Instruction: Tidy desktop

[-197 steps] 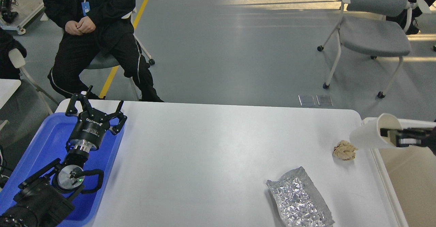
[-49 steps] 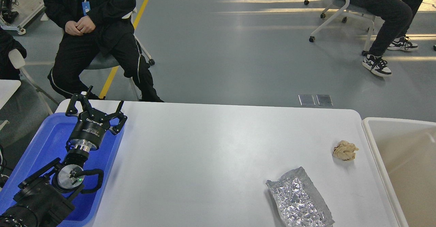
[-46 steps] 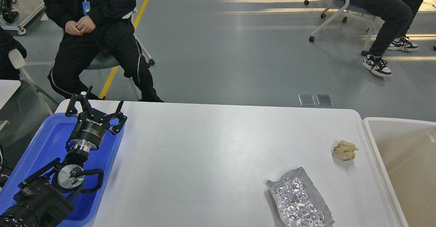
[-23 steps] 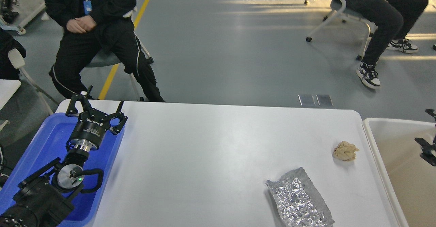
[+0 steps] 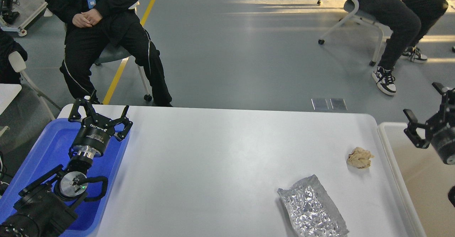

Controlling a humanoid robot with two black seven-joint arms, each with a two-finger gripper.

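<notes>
Moved since earlier: right gripper (image 5: 424, 114) has come further into view at the right edge and now sits higher, above the bin's far left corner; half a second back only its tips showed lower down over the bin. Both seated people have shifted their legs. Foil, paper wad and left arm lie as before.
Counter (image 5: 220, 166): the white desktop with rounded corners fills the lower middle of the head view; its far edge runs straight, with grey floor beyond.
Open room: the whole middle span of the counter is bare, from the tray's right rim across to the foil and wad.
Blue tray (image 5: 42, 148): rests at the counter's left end, its right rim over the white surface.
Cream-white bin (image 5: 394, 159): stands just beside the counter's right edge, cut off by the frame.
Left gripper (image 5: 99, 114): fingers spread apart, holding nothing, poised above the tray's far right corner.
Right gripper state: fingers spread wide, holding nothing.
Crumpled foil sheet (image 5: 312, 208): lies flat near the counter's near edge, right of centre.
Crumpled tan paper wad (image 5: 360, 157): near the counter's right edge, well apart from the foil, close to the bin's rim.
</notes>
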